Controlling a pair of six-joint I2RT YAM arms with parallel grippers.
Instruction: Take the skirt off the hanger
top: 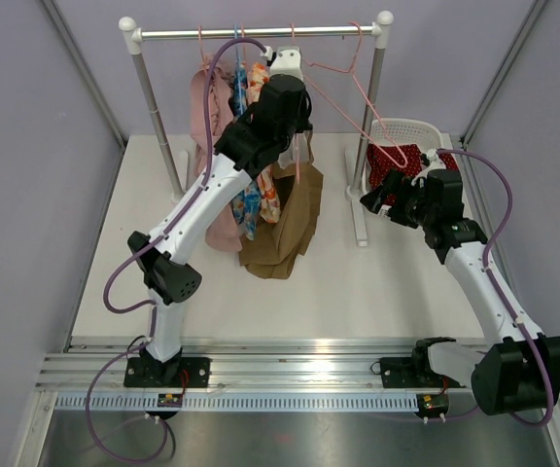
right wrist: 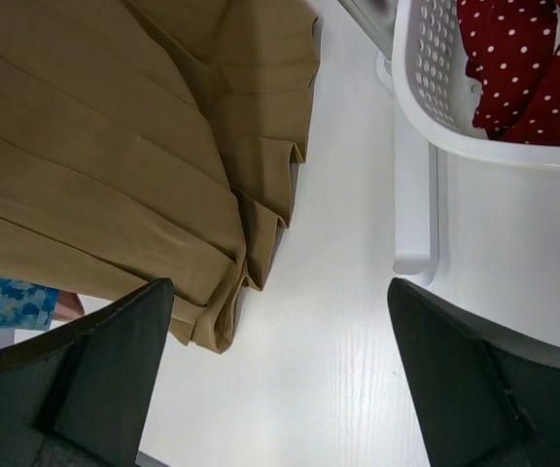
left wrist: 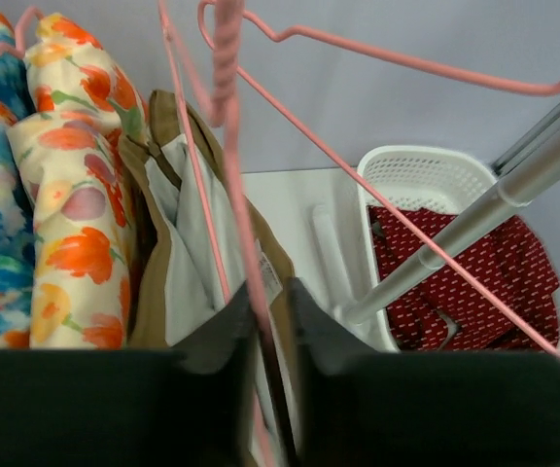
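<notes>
1. Your left gripper clenched the pink wire hanger carrying the tan pleated skirt, which hung from the metal clothes rail.
2. Your right gripper hovered released near the skirt's hem.

The skirt is tan pleated cloth, matt and smooth, with a paler lining showing in the left wrist view. The hanger is pink coated wire with a slight gloss. At upper right, the basket is white perforated plastic holding red dotted cloth. The rail is shiny metal. The worktop is white, matt and faintly grained. The jaws look like dark matt plastic.
</notes>
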